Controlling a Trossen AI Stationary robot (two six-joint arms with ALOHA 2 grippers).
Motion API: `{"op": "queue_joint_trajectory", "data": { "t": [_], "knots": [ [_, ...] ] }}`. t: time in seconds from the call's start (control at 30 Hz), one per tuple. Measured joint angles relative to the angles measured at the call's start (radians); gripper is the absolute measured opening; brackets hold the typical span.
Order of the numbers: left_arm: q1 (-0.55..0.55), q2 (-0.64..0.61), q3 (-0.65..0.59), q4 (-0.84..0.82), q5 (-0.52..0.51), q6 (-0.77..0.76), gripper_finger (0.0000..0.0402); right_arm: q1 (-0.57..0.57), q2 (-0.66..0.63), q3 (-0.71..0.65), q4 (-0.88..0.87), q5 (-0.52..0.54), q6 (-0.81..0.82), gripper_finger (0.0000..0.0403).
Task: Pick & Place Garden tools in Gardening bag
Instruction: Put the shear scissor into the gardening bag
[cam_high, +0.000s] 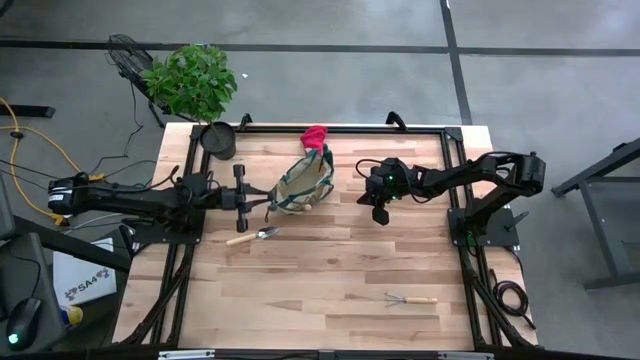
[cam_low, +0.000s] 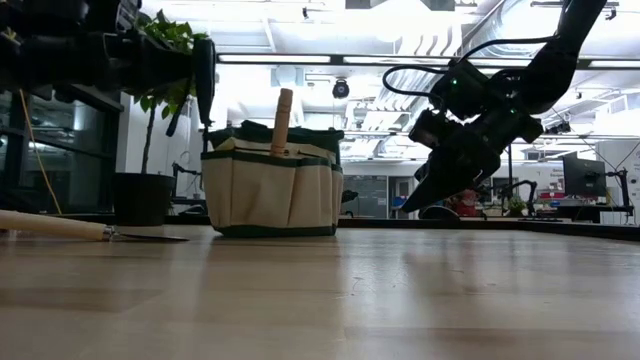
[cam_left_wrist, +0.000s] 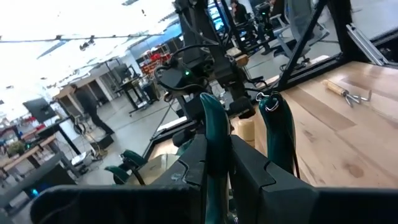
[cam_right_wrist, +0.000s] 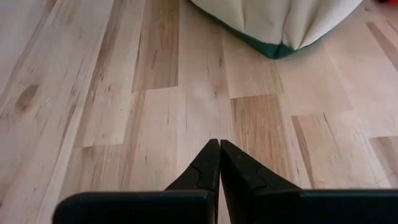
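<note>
The tan gardening bag with green trim stands at the table's far middle; a wooden tool handle sticks up out of a pocket on its near outer side. A red glove lies at the bag's far side. My left gripper is just left of the bag, above the table, shut on the green-black pruners. My right gripper is shut and empty, tilted down above the table right of the bag; it also shows in the right wrist view. The silver trowel and the mini rake lie flat on the table. My left gripper pinches the pruners between its two fingers, reaching level from the table's left. One green handle runs between the fingers, and the other passes beside one finger. Both handles stick out past the fingertips toward the bag. The pruners are clear of the table.
A black pot with a leafy plant stands at the far left corner, close to the left arm. Bare wood lies between the trowel and the rake and under my right gripper. Black frame rails run along the table's edges.
</note>
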Motion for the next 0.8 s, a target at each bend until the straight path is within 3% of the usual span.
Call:
{"op": "queue_joint_trajectory", "data": {
  "t": [0.53,0.8],
  "knots": [
    [0.0,0.0,0.0,0.009,0.01,0.027,0.0035,0.0,0.0,0.0,0.0,0.004,-0.005,0.0003],
    [0.0,-0.075,0.0,-0.091,0.059,0.022,0.0035,0.0,0.0,0.0,0.0,0.004,-0.005,0.0003]
  ]
}}
